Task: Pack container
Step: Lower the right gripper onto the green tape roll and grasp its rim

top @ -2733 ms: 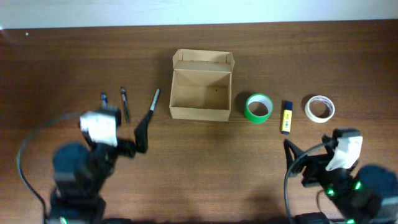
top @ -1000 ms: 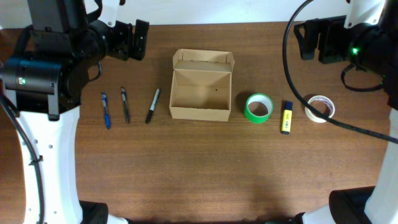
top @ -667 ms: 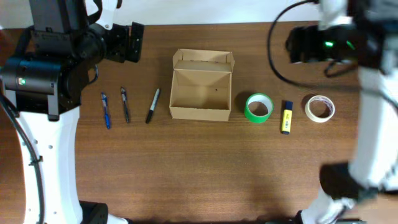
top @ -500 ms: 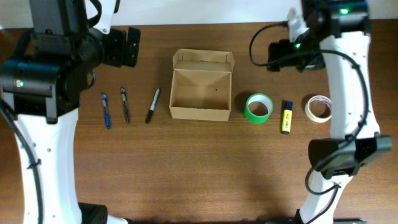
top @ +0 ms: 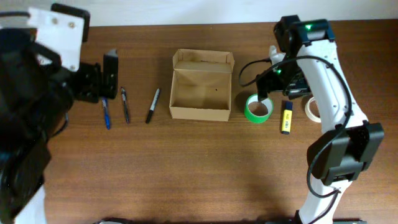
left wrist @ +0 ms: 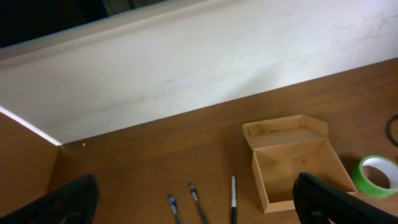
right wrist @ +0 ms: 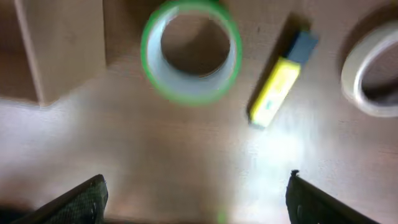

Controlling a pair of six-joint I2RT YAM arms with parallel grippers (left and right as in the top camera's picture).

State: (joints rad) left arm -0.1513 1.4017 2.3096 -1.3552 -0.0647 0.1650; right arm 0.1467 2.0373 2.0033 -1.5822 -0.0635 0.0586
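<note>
The container, a tan cardboard box, stands open at the table's middle with its flap lid up at the back; it also shows in the left wrist view and at the right wrist view's left edge. A green tape roll, a yellow highlighter and a white tape roll lie to its right. My right gripper hovers open and empty over the green tape roll. My left gripper is open and empty, high above the pens.
A blue pen, a dark pen and a black marker lie left of the box. A pale wall runs along the table's far edge. The green tape roll also shows in the left wrist view.
Both arms reached from the table's front edge to its back. The right gripper then swung down and left over the green tape roll. The left gripper rose high above the table.
</note>
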